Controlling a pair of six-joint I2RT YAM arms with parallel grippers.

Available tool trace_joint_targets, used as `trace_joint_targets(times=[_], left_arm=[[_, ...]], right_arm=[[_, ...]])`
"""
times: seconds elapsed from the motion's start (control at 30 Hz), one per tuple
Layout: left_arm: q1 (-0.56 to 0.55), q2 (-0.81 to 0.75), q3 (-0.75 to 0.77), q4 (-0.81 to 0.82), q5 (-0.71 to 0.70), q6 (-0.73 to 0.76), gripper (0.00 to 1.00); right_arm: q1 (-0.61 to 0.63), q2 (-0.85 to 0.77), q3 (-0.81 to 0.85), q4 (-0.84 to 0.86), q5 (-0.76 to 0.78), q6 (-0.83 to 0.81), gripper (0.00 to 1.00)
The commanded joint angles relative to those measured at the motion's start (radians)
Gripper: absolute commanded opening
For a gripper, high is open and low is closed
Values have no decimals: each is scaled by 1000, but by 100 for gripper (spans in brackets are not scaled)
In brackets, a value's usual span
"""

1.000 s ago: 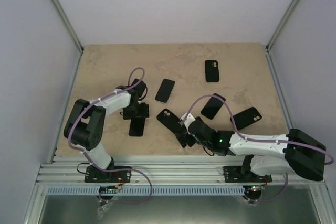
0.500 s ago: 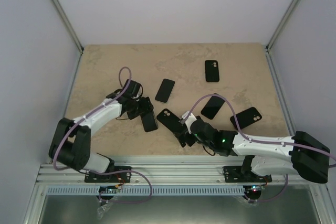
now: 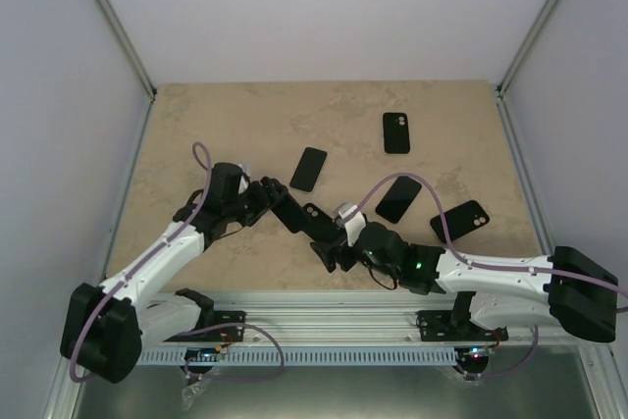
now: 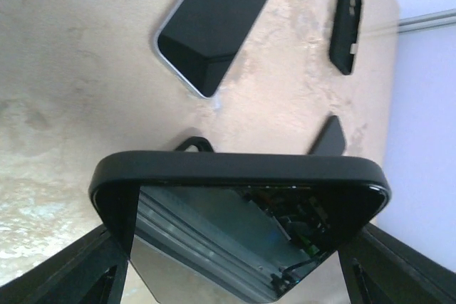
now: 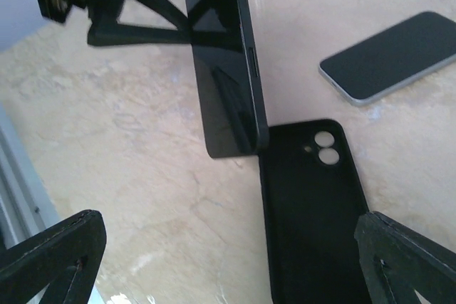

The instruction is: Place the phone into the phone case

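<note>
ok so my left claw (image 4: pixel 239 255) is clamped on the phone (image 4: pixel 242 226), one finger (image 4: pixel 107 265) on each long edge; from the top camera that claw (image 3: pixel 278 198) reaches out to my right, and the phone (image 3: pixel 287 205) hangs tilted over the middle of the counter (image 3: pixel 196 125)

the phone case (image 5: pixel 313 204) lies flat on the counter, open side up, camera holes at the far end; in the right wrist view the phone (image 5: pixel 228 69) stands on edge with its lower corner right at the case's top left corner; touching or just above it, honestly can't tell; from above the case (image 3: pixel 316 220) sits just right of the phone and runs under my other arm

my right claw (image 3: pixel 330 245) is wide open and gripping nothing; it hovers low over the near end of the case, fingers (image 5: pixel 50 254) spread out at both bottom corners of its own camera

other stuff lying around: a spare phone (image 3: pixel 308 169) face up just beyond the held one, also showing in the left wrist view (image 4: pixel 214 26); a second case (image 3: pixel 396 132) further back; another phone (image 3: pixel 397 199) and a third case (image 3: pixel 461 220) off to my right, well apart from both claws
</note>
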Motion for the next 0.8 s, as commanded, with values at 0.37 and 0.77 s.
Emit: trace_joint_targets(times=[0.37,0.77], left_arm=[[-2,-264,-192,371,194,-305,38],[-43,-327,-223,430,233,-391,39]], right_arm=[[6,-79,-140,455,-57,64,91],[-29,36,-143,650,-109,-25,56]])
